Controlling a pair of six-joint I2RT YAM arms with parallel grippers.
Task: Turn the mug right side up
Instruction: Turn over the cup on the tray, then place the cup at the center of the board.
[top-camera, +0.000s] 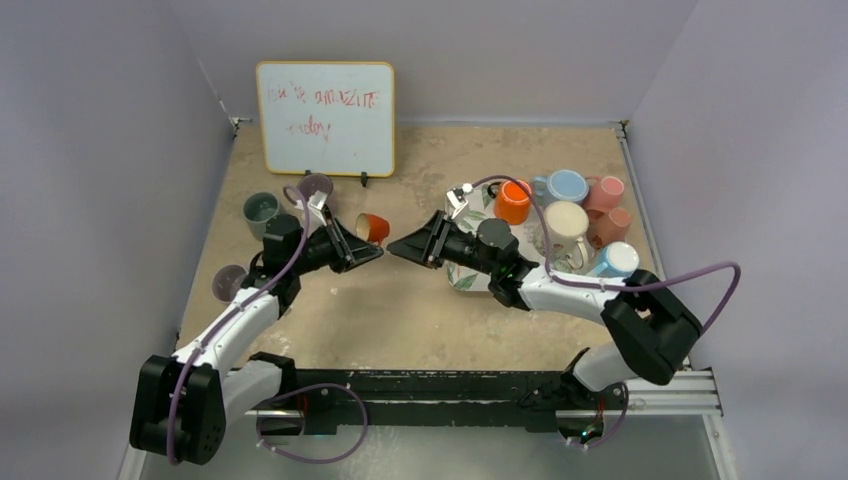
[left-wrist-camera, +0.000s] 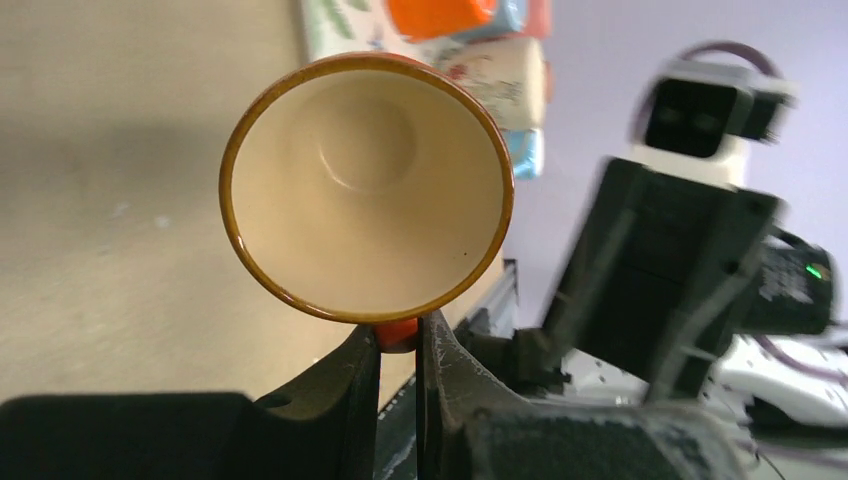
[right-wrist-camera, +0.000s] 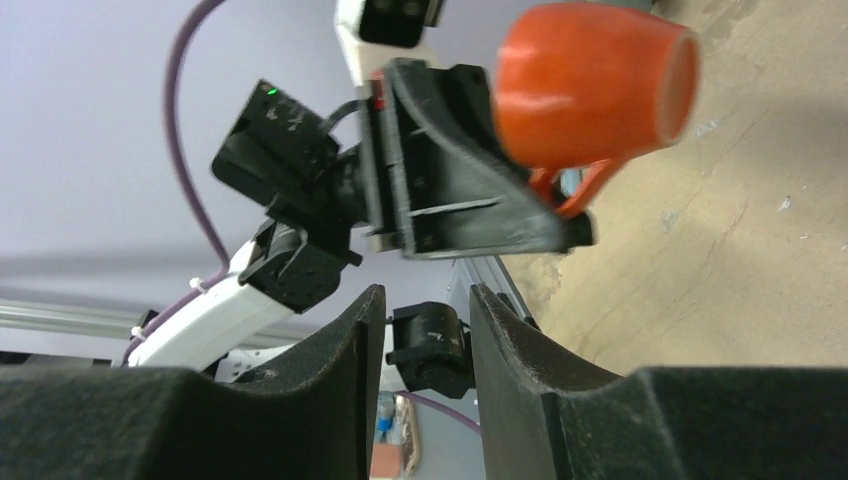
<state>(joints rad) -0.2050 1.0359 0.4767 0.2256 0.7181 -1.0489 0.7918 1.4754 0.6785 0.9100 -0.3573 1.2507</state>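
Observation:
The mug (top-camera: 372, 228) is orange outside and cream inside. It hangs above the table on its side, mouth facing the left wrist camera (left-wrist-camera: 367, 185). My left gripper (left-wrist-camera: 398, 335) is shut on its orange handle, which is pinched between the fingertips just below the rim. The right wrist view shows the mug (right-wrist-camera: 590, 85) from its side, with the handle caught in the left gripper (right-wrist-camera: 570, 225). My right gripper (right-wrist-camera: 428, 300) stands open with nothing between its fingers. In the top view it (top-camera: 392, 247) points tip to tip at the left gripper (top-camera: 376, 251), just right of the mug.
A patterned tray (top-camera: 470, 280) at the right holds several mugs, among them an orange one (top-camera: 513, 200) and a cream one (top-camera: 566, 228). A whiteboard (top-camera: 325, 118) stands at the back. A green mug (top-camera: 261, 210) and two purple cups (top-camera: 315, 187) (top-camera: 229, 282) sit at the left.

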